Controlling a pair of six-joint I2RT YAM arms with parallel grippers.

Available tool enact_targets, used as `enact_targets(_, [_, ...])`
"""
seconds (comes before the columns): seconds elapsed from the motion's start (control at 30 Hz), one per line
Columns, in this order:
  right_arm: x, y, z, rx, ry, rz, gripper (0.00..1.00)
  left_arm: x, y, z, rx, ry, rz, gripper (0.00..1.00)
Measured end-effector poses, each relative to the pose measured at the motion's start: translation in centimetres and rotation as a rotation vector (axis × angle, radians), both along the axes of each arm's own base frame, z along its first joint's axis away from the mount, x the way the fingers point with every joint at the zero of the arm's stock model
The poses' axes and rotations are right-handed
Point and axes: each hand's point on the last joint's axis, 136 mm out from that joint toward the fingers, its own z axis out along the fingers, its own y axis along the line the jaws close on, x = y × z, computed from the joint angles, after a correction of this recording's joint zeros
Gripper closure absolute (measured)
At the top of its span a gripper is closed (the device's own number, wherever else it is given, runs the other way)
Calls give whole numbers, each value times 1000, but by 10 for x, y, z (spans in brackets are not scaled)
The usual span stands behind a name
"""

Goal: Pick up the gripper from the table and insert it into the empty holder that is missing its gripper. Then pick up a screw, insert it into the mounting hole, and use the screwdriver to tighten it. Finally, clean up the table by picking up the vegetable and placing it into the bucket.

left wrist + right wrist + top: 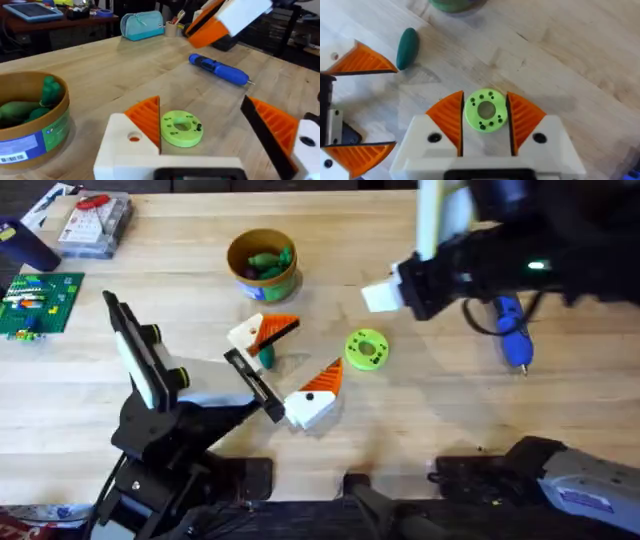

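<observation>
Right now your right gripper [485,127] hangs above the lime-green disc [486,110], fingers [447,120] spread apart with nothing held. Your left gripper [290,365] is also released, fingers spread near the dark-green vegetable [266,357] on the desk [420,410]. Beyond it stands the yellow bucket [262,265]. Well to the right lies the screwdriver [513,335].

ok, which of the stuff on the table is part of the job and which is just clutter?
Job:
- lime-green disc
- screwdriver
- vegetable, loose on the table
- bucket, already holding green pieces

Lying about:
- green brick board
- clear box
- dark navy object
</observation>
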Motion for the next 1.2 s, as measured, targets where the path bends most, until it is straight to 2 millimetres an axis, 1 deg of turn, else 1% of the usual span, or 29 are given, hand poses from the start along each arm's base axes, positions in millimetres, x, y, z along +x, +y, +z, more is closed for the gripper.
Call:
enact_targets(0.07, [-9,-11,10,6,-9,-12,558,0,0,0,0,0,0,7])
enact_targets(0.13, [-19,-22,13,-4,4,-25,558,0,0,0,0,0,0,8])
enact_targets(0.17, [-24,-27,12,-16,19,-27,584,0,0,0,0,0,0,7])
enact_targets(0.2, [-29,-31,10,-28,35,-28,682,0,0,0,0,0,0,7])
enact_targets(0.23, [-34,-34,7,-39,52,-31,838,0,0,0,0,0,0,8])
enact_targets(0.27, [-38,-37,5,-50,71,-32,960,0,0,0,0,0,0,7])
enact_targets(0.3, [-41,-39,3,-59,85,-33,985,0,0,0,0,0,0,8])
enact_targets(0.33, [-43,-41,1,-66,96,-35,987,0,0,0,0,0,0,7])
enact_targets(0.37, [-44,-41,0,-66,103,-40,900,0,0,0,0,0,0,7])
enact_targets(0.47, [-47,-43,-1,-71,117,-46,453,0,0,0,0,0,0,7])
enact_targets(0.5, [-48,-44,-2,-73,123,-48,345,0,0,0,0,0,0,7])
enact_targets(0.57, [-49,-44,-5,-73,133,-56,188,0,0,0,0,0,0,7])
enact_targets(0.6, [-49,-44,-8,-74,140,-62,165,0,0,0,0,0,0,7])
enact_targets(0.67, [-51,-44,-21,-83,163,-67,143,0,0,0,0,0,0,7])
enact_targets(0.7, [-53,-43,-28,-88,175,-67,118,0,0,0,0,0,0,8])
enact_targets(0.77, [-54,-39,-46,-103,198,-57,100,0,0,0,0,0,0,7])
enact_targets(0.9, [-59,-29,-84,-145,248,-22,93,0,0,0,0,0,0,7])
enact_targets(1.03, [-58,-18,-107,-174,278,2,92,0,0,0,0,0,0,8])
enact_targets(1.07, [-57,-16,-111,-182,287,7,105,0,0,0,0,0,0,8])
enact_targets(1.13, [-57,-13,-120,-200,305,13,167,0,0,0,0,0,0,8])
enact_targets(1.17, [-57,-12,-124,-210,317,15,204,0,0,0,0,0,0,8])
enact_targets(1.2, [-58,-12,-129,-220,329,16,262,0,0,0,0,0,0,8])
